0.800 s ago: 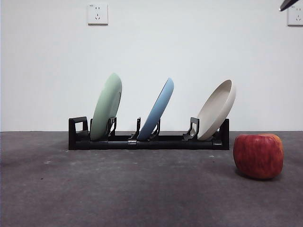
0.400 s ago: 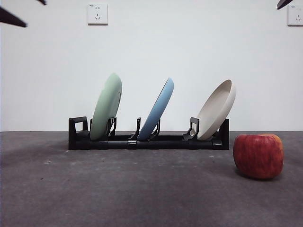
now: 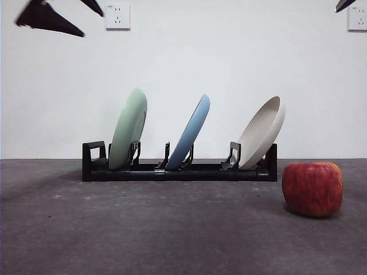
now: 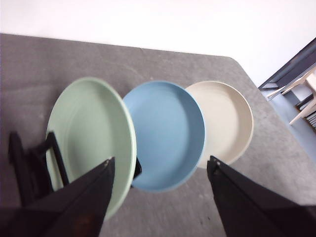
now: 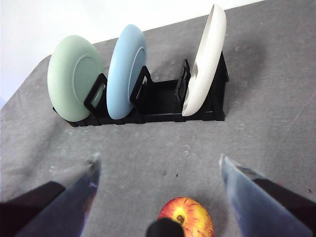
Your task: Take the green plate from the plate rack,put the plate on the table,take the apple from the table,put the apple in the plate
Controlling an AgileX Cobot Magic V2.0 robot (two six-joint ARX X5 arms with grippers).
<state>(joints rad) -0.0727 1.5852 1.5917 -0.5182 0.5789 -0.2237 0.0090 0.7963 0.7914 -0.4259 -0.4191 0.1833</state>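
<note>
Since the green plate (image 3: 128, 130) leans steeply in the left-end slot of the plate rack (image 3: 179, 170), with the blue plate (image 3: 190, 132) standing just beside it, we judge the chief hazard to be a clumsy pull: a jaw that catches the blue rim, or a lift along the wrong angle, could drag the rack across the table (image 3: 143, 229) or tip a neighbour out of its holder. A thin rim pinched off-centre might also twist and slip.

The table is a flat dark grey sheet, rough and matte with faint pale specks, so a plate set down on it should not slide much. The rack is long, low and black, its upright holders gripping each plate near the base. The green plate is wide, shallow and round, matte mint with a raised rim; the blue plate and the beige plate (image 3: 262, 133) at the right end share that shape and dull finish. The apple (image 3: 312, 188) is blocky and rounded, red streaked with yellow-orange, resting on the table near and to the right of the rack (it could roll if nudged).

Our left gripper (image 4: 159, 168) hangs high above the rack, jaws wide apart, with the green and blue plates below it. Our right gripper (image 5: 157, 165) waits above the apple, jaws likewise spread and holding nothing.
</note>
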